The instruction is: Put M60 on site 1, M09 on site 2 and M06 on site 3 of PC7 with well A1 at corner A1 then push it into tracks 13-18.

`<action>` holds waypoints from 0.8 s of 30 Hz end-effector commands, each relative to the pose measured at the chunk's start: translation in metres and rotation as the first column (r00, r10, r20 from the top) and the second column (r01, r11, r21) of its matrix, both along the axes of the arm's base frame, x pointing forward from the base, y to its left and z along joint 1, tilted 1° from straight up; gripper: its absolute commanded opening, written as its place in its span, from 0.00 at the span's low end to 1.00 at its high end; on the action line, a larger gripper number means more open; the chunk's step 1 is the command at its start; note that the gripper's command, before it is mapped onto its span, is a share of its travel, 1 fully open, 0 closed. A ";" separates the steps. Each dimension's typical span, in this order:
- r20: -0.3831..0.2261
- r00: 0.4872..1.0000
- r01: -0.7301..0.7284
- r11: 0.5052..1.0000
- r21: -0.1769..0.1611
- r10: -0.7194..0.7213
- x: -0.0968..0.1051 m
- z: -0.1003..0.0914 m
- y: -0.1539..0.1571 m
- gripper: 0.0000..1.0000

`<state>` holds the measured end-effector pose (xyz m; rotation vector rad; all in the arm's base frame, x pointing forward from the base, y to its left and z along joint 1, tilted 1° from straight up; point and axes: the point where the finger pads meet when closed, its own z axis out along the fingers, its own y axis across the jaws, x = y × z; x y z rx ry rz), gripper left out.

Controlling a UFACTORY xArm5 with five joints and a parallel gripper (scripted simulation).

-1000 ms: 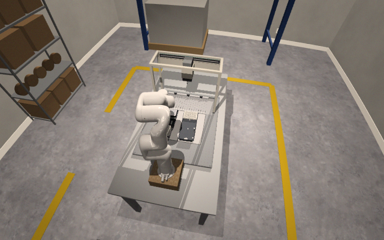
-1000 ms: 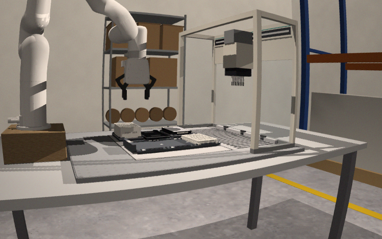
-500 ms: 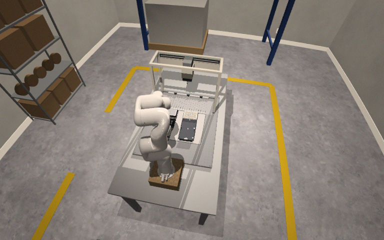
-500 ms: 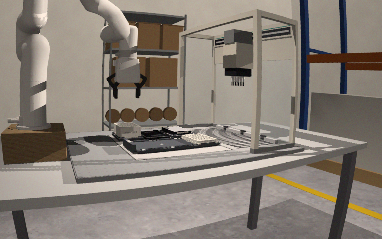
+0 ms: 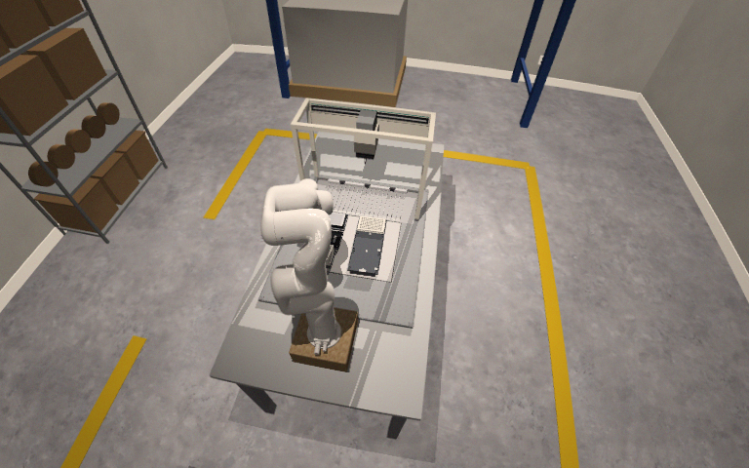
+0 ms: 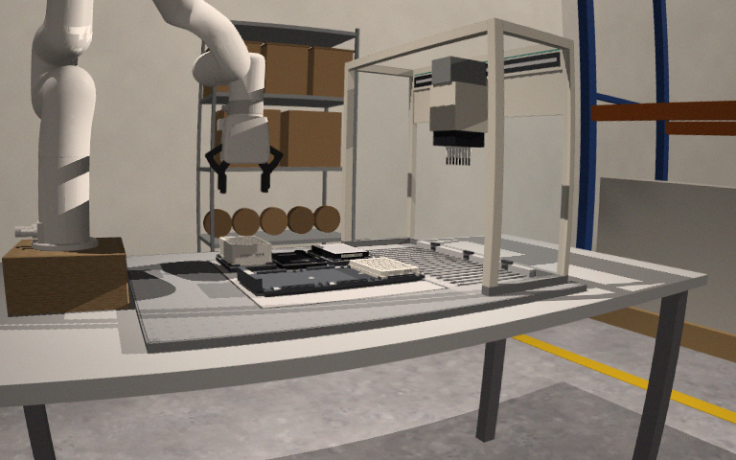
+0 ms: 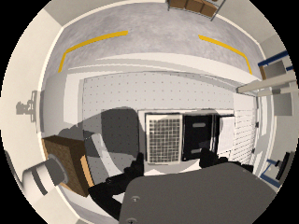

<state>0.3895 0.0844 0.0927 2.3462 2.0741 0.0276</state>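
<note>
On the apron point(image 5: 389, 263) point(image 6: 347, 297), in front of the RAILS point(image 5: 370, 199) point(image 6: 450, 261) point(image 7: 245, 126), carrier PC7 point(image 5: 365, 253) point(image 6: 317, 278) is observed, its handle end toward the arm base. The cream 96-well plate M06 point(image 5: 371, 223) point(image 6: 385, 266) is carried at the rail end, on site 3; full seating cannot be verified. Beside the apron, deep-well block M09 point(image 6: 245, 250) point(image 7: 163, 139) is held in S1 and 384-well plate M60 point(image 5: 337, 219) point(image 6: 340, 250) point(image 7: 226, 133) in S3; between them, the dark nest S2 point(image 6: 297, 259) point(image 7: 197, 135) is exposed. The claw point(image 6: 243, 190) point(image 7: 173, 161) is suspended above the nest row, released, fingers spread wide. All labware is supported above the tabletop point(image 5: 386, 380) point(image 6: 336, 355).

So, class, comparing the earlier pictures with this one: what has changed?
The open hand moved back toward the arm's base, to above the deep-well block, then dipped slightly. Nothing was grasped or released. The block, the carrier and the plate on its far end stayed put.
</note>
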 end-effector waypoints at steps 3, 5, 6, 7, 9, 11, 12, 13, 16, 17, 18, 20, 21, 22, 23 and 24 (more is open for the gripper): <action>0.004 1.000 0.000 1.000 0.003 0.000 0.002 -0.007 0.000 1.00; 0.004 1.000 0.000 1.000 0.003 0.000 0.002 -0.011 0.000 1.00; 0.004 1.000 0.000 1.000 0.003 0.000 0.002 -0.012 0.000 1.00; 0.004 1.000 0.000 1.000 0.003 0.000 0.002 -0.014 0.000 1.00; 0.004 1.000 0.000 1.000 0.003 0.000 0.002 -0.017 0.001 1.00; 0.004 1.000 0.000 1.000 0.003 0.000 0.002 -0.021 0.001 1.00; 0.004 1.000 0.000 1.000 0.003 0.000 0.002 -0.022 0.001 1.00; 0.004 1.000 0.000 1.000 0.003 0.000 0.002 -0.024 0.001 1.00; 0.004 1.000 0.000 1.000 0.003 0.000 0.002 -0.026 0.001 1.00; 0.004 1.000 0.000 1.000 0.003 0.000 0.002 -0.027 0.001 1.00; 0.004 1.000 0.000 1.000 0.003 0.000 0.002 -0.029 0.001 1.00; 0.004 1.000 0.000 1.000 0.003 0.000 0.002 -0.032 0.001 1.00; 0.004 1.000 0.000 1.000 0.003 0.000 0.002 -0.034 0.001 1.00; 0.004 1.000 0.000 1.000 0.003 0.000 0.002 -0.036 0.001 1.00; 0.004 1.000 0.000 1.000 0.003 0.000 0.003 -0.037 0.001 1.00; 0.004 1.000 0.000 1.000 0.003 0.000 0.003 -0.039 0.001 1.00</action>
